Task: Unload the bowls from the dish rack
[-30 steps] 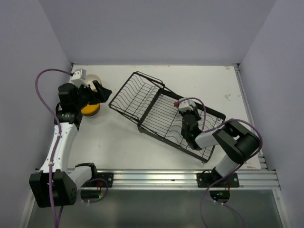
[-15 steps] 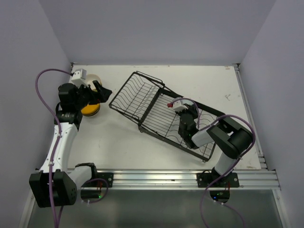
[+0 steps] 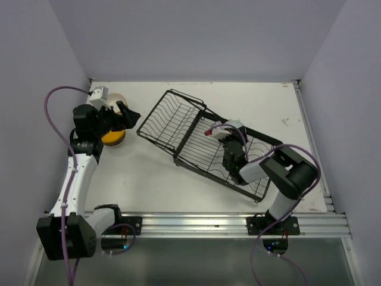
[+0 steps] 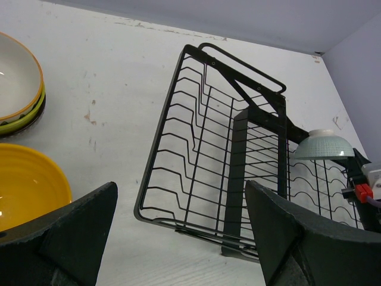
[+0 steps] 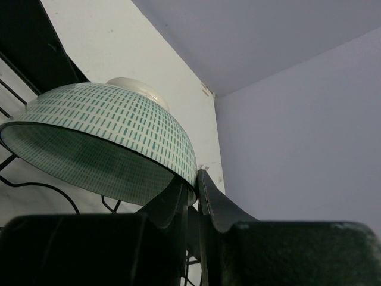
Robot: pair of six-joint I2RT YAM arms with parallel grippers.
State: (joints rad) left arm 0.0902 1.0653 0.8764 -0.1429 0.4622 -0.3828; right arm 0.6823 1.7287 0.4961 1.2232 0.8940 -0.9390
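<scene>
The black wire dish rack (image 3: 196,140) lies at an angle mid-table; it also fills the left wrist view (image 4: 220,167). Over its flat wavy section, my right gripper (image 5: 196,182) is shut on the rim of a pale teal bowl (image 5: 101,137), held upside down above the wires (image 4: 323,145). At the far left, my left gripper (image 3: 127,114) stands open and empty, next to an orange-yellow bowl (image 4: 27,185) and a stack of bowls with a cream one on top (image 4: 18,83). These bowls sit on the table outside the rack.
The basket-like half of the rack (image 3: 169,119) has raised sides and points toward the left gripper. Purple walls close in the table at the back and on both sides. A metal rail (image 3: 196,223) runs along the near edge.
My right gripper has shifted a little and turned over the rack with the teal bowl in it. The left arm has not moved.
</scene>
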